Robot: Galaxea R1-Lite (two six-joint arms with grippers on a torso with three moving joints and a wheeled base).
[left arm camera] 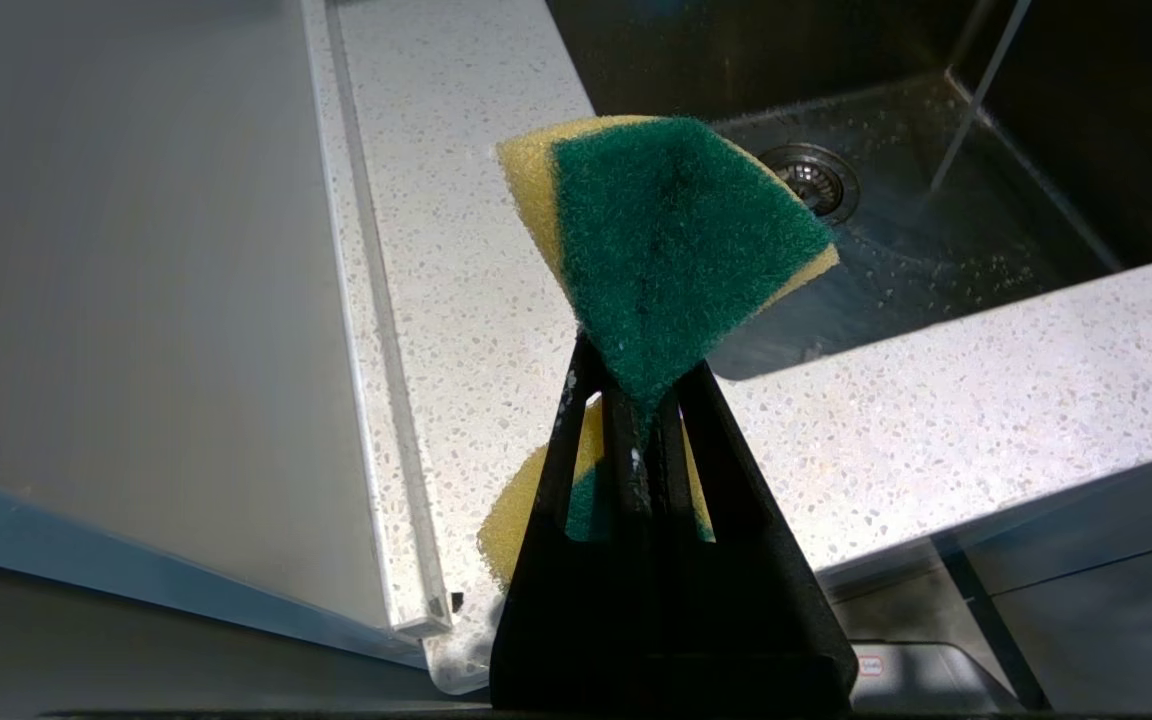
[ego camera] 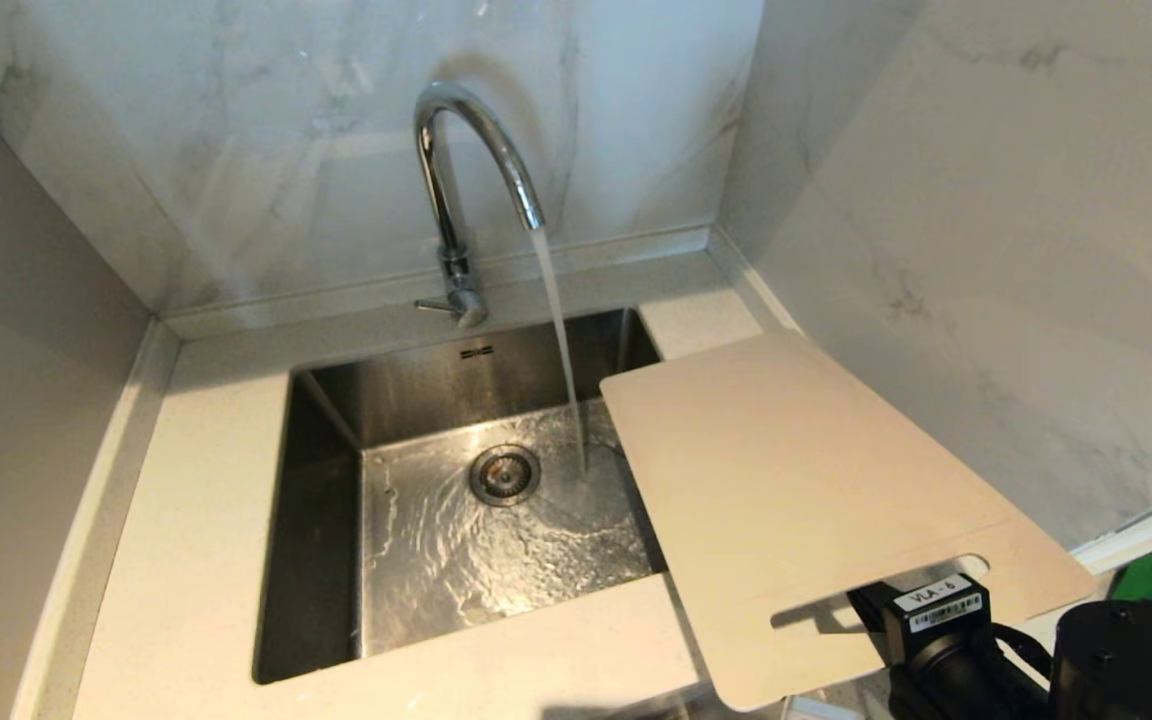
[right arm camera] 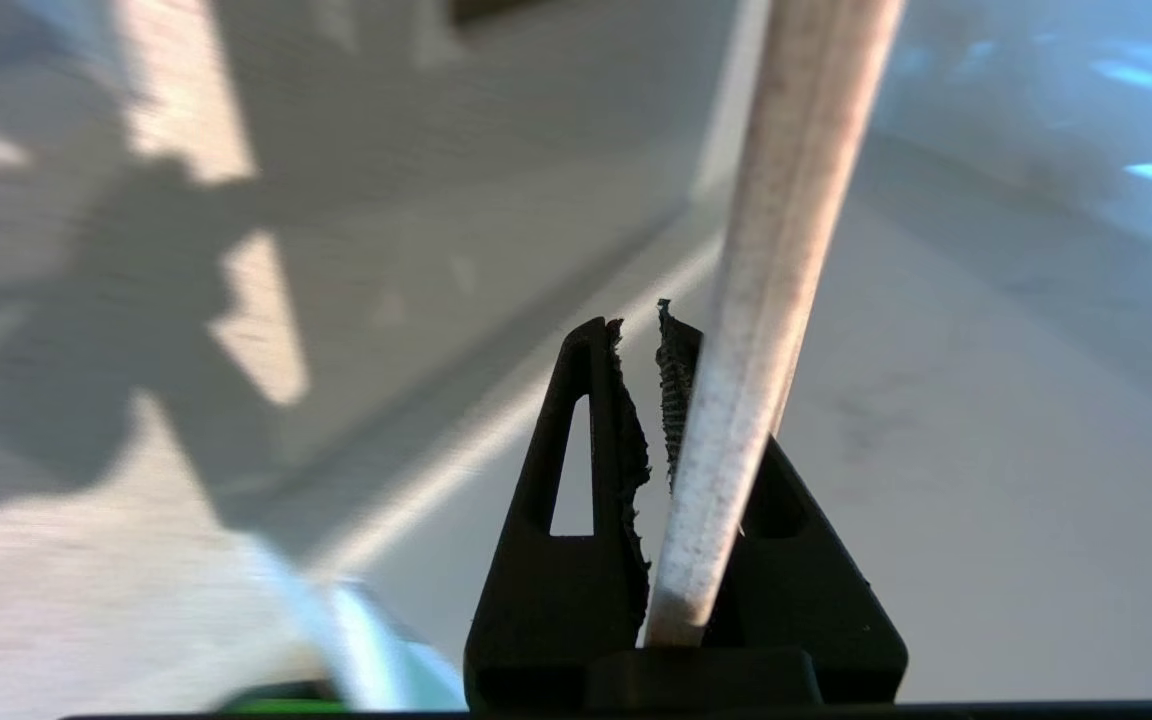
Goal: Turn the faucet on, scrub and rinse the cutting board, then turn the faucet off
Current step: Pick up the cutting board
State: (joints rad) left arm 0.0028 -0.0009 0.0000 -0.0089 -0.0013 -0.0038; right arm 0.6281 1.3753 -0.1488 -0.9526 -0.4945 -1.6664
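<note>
The chrome faucet [ego camera: 456, 150] is running, and its stream [ego camera: 561, 330] falls into the sink [ego camera: 416, 390] just left of the cutting board [ego camera: 796, 480] without hitting it. The cream board is held up at a slant over the sink's right side and the counter, handle hole toward me. My right gripper [right arm camera: 641, 325] is shut on the board's edge [right arm camera: 786, 200] near that hole; from the head view it shows only as a black body [ego camera: 936, 640] at the board's near edge. My left gripper [left arm camera: 636, 370] is shut on a green-and-yellow sponge [left arm camera: 676, 230] above the front counter and is outside the head view.
The faucet's thin lever [ego camera: 433, 304] sticks out to the left at its base. Water swirls around the drain [ego camera: 504, 474]. Speckled white countertop [ego camera: 186, 520] rings the sink. Marble walls close the back and the right side [ego camera: 986, 250].
</note>
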